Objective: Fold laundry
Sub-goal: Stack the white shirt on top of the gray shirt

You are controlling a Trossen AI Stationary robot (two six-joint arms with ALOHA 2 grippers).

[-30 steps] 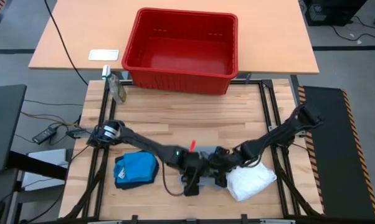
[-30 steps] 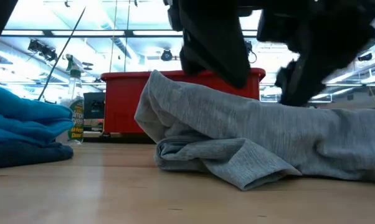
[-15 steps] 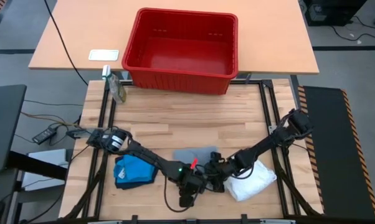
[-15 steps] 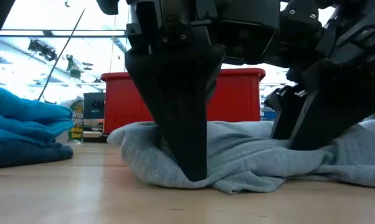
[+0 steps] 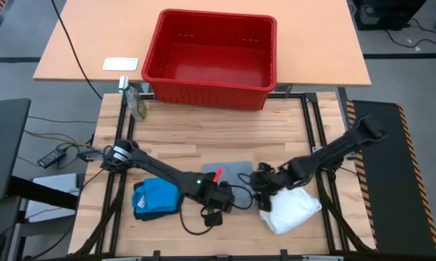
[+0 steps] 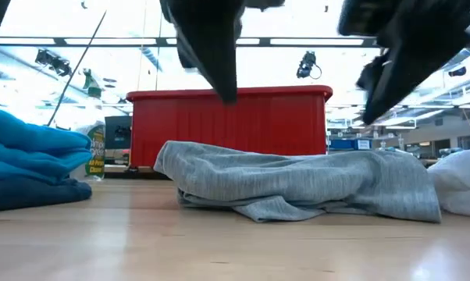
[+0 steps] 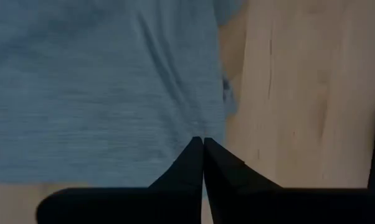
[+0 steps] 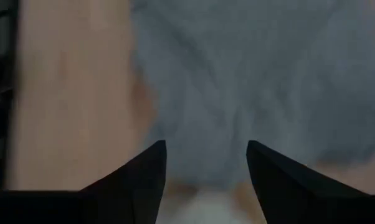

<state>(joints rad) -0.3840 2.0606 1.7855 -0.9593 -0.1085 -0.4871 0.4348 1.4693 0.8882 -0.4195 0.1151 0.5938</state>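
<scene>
The light grey garment lies folded and low on the table's middle. My left gripper hangs shut above the garment's near left part, clear of it. My right gripper hangs open above its right end, also clear. The bright blue garment rests folded on the dark navy one, at the near left. The white garment sits bunched at the near right.
A red plastic basket stands beyond the table's far edge on a second tabletop. A spray bottle is at the far left corner. Bare wood shows between the grey garment and the basket.
Both grippers came down on the grey garment near the table's near edge, then rose clear of it and drew back toward the far edge. The garment, which stood up in a ridge a second ago, now lies folded over and flat.
</scene>
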